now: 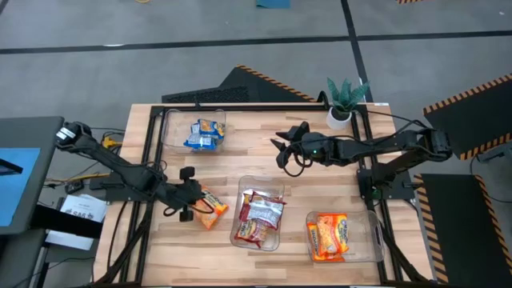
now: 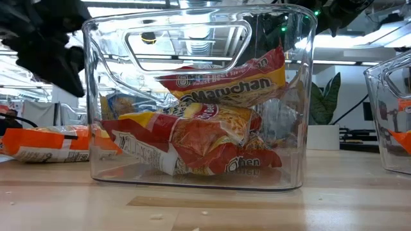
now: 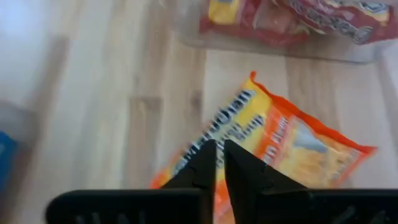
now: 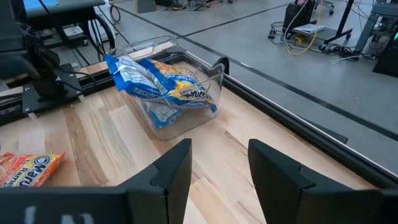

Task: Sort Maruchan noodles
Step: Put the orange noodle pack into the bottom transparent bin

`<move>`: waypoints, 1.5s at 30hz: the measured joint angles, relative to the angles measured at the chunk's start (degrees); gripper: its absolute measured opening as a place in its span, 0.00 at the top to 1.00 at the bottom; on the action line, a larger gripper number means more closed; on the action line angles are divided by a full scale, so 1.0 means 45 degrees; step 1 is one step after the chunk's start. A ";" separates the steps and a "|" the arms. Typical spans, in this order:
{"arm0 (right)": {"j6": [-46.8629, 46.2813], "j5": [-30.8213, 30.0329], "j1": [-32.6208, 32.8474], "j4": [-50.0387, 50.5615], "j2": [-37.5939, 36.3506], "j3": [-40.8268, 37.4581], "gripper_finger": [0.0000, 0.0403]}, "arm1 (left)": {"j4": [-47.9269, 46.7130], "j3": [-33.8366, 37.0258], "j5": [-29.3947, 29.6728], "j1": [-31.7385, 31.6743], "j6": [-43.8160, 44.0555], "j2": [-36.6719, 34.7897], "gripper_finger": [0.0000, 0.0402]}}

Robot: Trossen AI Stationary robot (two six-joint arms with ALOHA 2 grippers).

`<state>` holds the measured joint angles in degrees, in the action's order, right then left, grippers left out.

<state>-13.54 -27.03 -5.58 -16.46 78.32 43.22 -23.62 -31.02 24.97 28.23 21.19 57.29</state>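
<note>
Orange Maruchan packet lies under the nearly closed left gripper; right gripper hovers, fingers apart, facing blue packets' bin.

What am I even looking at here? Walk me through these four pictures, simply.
Two robot arms work at a wooden table. One picture looks down from overhead, one looks level across the table top, and one comes from each arm's wrist. Three clear bins hold sorted ramen packets: the blue packets, the red packets and the orange packets. One loose orange packet lies on the wood. The left gripper hovers above that packet, fingers nearly together, though a grip isn't clear. The right gripper hovers open and empty near a potted plant.
</note>
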 joint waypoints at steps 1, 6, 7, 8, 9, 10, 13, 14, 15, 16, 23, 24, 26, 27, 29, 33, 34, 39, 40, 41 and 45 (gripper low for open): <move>0.0000 0.0000 0.0000 0.0009 0.0000 0.0000 0.55 | -0.0029 0.0123 -0.0259 0.0004 0.0447 -0.0080 0.94; 0.0000 0.0001 0.0001 0.0038 0.0000 0.0000 0.55 | -0.0462 0.0353 -0.1417 0.0112 0.2283 -0.0155 0.80; -0.0003 0.0005 0.0000 0.0043 0.0000 0.0000 0.55 | -0.0595 0.0353 -0.1485 0.0170 0.2618 -0.0155 0.77; -0.0005 0.0003 0.0002 0.0043 0.0000 0.0000 0.55 | -0.0712 0.0358 -0.1511 0.0230 0.2872 -0.0155 0.73; -0.0005 0.0005 0.0002 0.0041 0.0000 0.0000 0.55 | -0.0799 0.0358 -0.1528 0.0298 0.3142 -0.0155 0.70; -0.0005 0.0001 0.0008 0.0040 0.0000 0.0000 0.55 | -0.0890 0.0358 -0.1535 0.0359 0.3421 -0.0155 0.66; -0.0005 0.0000 0.0068 0.0042 0.0000 0.0000 0.55 | -0.1336 0.0358 -0.1504 0.0550 0.4253 -0.0150 0.56; -0.0005 0.0005 0.0063 0.0038 0.0000 0.0000 0.55 | -0.1480 0.0358 -0.1500 0.0587 0.4541 -0.0134 0.53; -0.0005 0.0005 0.0067 0.0038 0.0000 0.0000 0.55 | -0.1579 0.0358 -0.1496 0.0600 0.4826 -0.0073 0.50; -0.0005 0.0005 0.0068 0.0038 0.0000 0.0000 0.55 | -0.1662 0.0363 -0.1509 0.0601 0.5078 -0.0016 0.47; -0.0010 0.0005 0.0063 0.0038 0.0000 0.0000 0.55 | -0.1647 0.0373 -0.1254 0.0596 0.5447 0.0795 0.33; -0.0006 0.0005 0.0063 0.0038 0.0000 0.0000 0.55 | -0.1659 0.0373 -0.1254 0.0596 0.5544 0.1015 0.33; -0.0008 0.0005 0.0063 0.0035 0.0000 0.0000 0.55 | -0.1663 0.0373 -0.1254 0.0599 0.5682 0.1473 0.32; -0.0010 0.0005 0.0063 0.0038 0.0000 0.0000 0.55 | -0.1655 0.0373 -0.1254 0.0596 0.5765 0.1734 0.32; -0.0010 0.0005 0.0063 0.0038 0.0000 0.0000 0.55 | -0.1655 0.0373 -0.1292 0.0596 0.5954 0.2232 0.32; -0.0008 0.0005 0.0063 0.0038 0.0000 0.0000 0.55 | -0.1499 0.0351 -0.1536 0.0592 0.6120 0.3119 0.33; -0.0010 0.0005 0.0063 0.0038 0.0000 0.0000 0.55 | -0.1452 0.0347 -0.1571 0.0592 0.6131 0.3293 0.35; -0.0010 0.0005 0.0063 0.0033 0.0000 0.0000 0.55 | -0.1293 0.0330 -0.1571 0.0595 0.6238 0.3731 0.69; -0.0010 0.0005 0.0063 0.0033 0.0000 0.0000 0.55 | -0.1342 0.0334 -0.1432 0.0592 0.6205 0.3717 0.80; -0.0010 0.0005 0.0063 0.0033 0.0000 0.0000 0.55 | -0.1405 0.0334 -0.1202 0.0592 0.6102 0.3636 0.89; -0.0010 0.0005 0.0063 0.0033 0.0000 0.0000 0.55 | -0.3594 -0.0164 -0.0013 0.0588 0.5845 0.2603 0.97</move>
<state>-13.58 -27.00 -5.30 -16.32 78.32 43.22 -39.79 -31.76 24.91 30.88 47.49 69.01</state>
